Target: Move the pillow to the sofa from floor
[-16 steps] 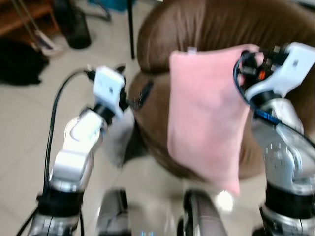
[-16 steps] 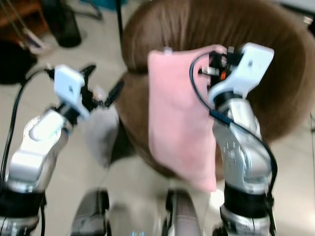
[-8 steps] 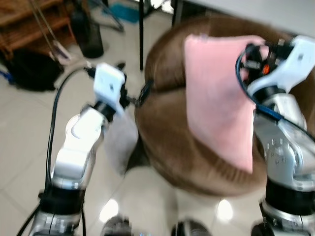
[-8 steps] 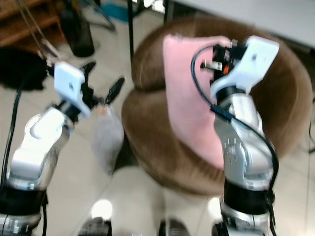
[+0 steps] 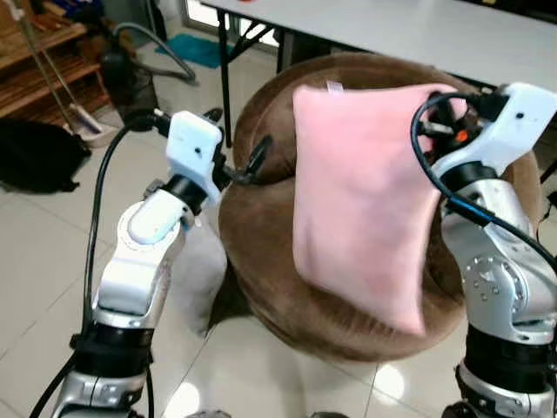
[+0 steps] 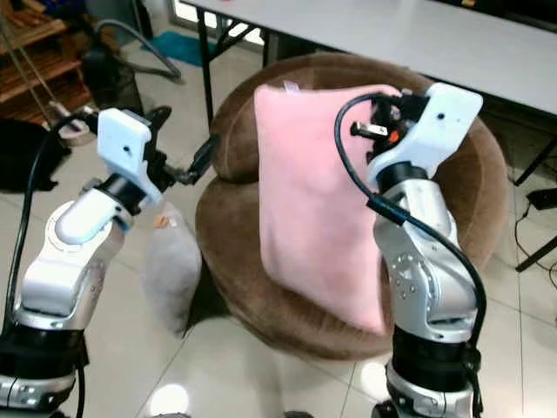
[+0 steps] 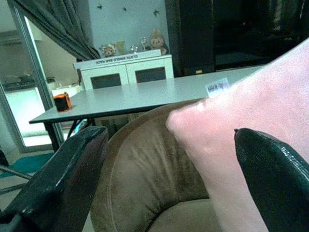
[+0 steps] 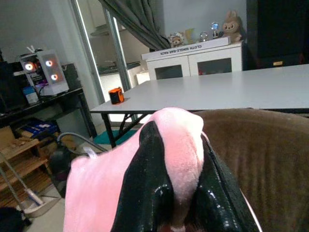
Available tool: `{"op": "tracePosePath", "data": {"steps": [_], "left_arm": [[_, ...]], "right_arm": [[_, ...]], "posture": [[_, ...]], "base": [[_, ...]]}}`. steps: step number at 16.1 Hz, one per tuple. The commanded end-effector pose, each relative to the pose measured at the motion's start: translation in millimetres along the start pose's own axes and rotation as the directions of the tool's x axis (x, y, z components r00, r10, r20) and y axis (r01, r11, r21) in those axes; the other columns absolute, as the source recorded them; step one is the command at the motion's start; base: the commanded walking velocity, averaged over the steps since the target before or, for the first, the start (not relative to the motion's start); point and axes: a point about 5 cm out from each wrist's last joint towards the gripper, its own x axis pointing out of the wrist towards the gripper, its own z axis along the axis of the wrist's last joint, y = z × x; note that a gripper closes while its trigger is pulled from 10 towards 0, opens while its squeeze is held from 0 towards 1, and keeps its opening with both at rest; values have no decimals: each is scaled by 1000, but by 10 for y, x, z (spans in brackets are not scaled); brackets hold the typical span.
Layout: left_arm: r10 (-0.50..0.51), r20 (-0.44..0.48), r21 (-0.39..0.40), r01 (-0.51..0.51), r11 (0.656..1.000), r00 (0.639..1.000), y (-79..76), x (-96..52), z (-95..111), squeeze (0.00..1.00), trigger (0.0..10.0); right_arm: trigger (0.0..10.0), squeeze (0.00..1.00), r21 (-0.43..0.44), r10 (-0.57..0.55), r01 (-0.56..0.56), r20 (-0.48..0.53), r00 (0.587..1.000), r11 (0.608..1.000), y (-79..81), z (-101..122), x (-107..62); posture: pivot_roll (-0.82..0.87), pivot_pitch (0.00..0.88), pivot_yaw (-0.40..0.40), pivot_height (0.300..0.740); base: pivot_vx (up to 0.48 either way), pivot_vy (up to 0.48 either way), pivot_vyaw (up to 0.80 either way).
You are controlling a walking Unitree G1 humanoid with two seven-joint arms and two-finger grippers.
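Hanging from the right gripper (image 8: 176,193), whose two black fingers (image 8: 145,193) are clenched on a bunched top corner, the pink pillow (image 5: 361,192) droops in the air in front of the round brown sofa (image 5: 261,218), covering most of its seat. At about 9 o'clock from the pillow, the left gripper (image 6: 178,152) is raised beside the sofa's edge with its fingers (image 7: 63,179) spread apart and grasping nothing. A white table (image 5: 409,35) stands at 12 o'clock behind the sofa, and a grey sack (image 6: 170,270) sits on the tiled floor (image 5: 35,252) at 7 o'clock.
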Motion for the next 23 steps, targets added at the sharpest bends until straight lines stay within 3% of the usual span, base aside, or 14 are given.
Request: {"op": "tracePosePath", "data": {"steps": [1,5,12,18,20,21,23], "left_arm": [[4,-10,5,-4,1000,1000,34,-11,-9,0,10000],[-11,-18,7,12,1000,1000,32,-17,-21,0,10000],[-52,-28,0,52,999,998,-17,-20,-56,0,10000],[-82,-34,-7,82,997,996,-53,-26,-76,0,10000],[-125,-49,-21,124,992,991,-99,-51,-105,0,10000],[-213,-76,-3,213,977,974,-164,-121,-150,0,10000],[-269,-84,13,271,963,960,-182,-174,-155,0,10000]], "right_arm": [[10000,0,-11,20,-20,37,999,1000,55,76,-13],[10000,0,1,20,-20,12,1000,1000,56,17,-37],[10000,0,3,-17,17,-2,1000,1000,3,-32,-97],[10000,0,-10,-9,9,-11,1000,1000,9,-41,-131],[10000,0,-25,6,-7,-29,1000,1000,7,-53,-143],[10000,0,-29,20,-21,-39,999,999,1,-54,-149],[10000,0,-9,44,-44,-39,998,999,6,-19,-148]], "posture": [[41,73,-65,740],[45,76,-59,740],[37,76,-44,740],[29,72,-38,740],[29,72,-37,740],[28,74,-38,740],[30,81,-41,740]], "base": [[326,0,0],[327,0,0],[334,0,-796],[332,0,0],[150,0,0],[0,0,0],[0,0,0]]}}
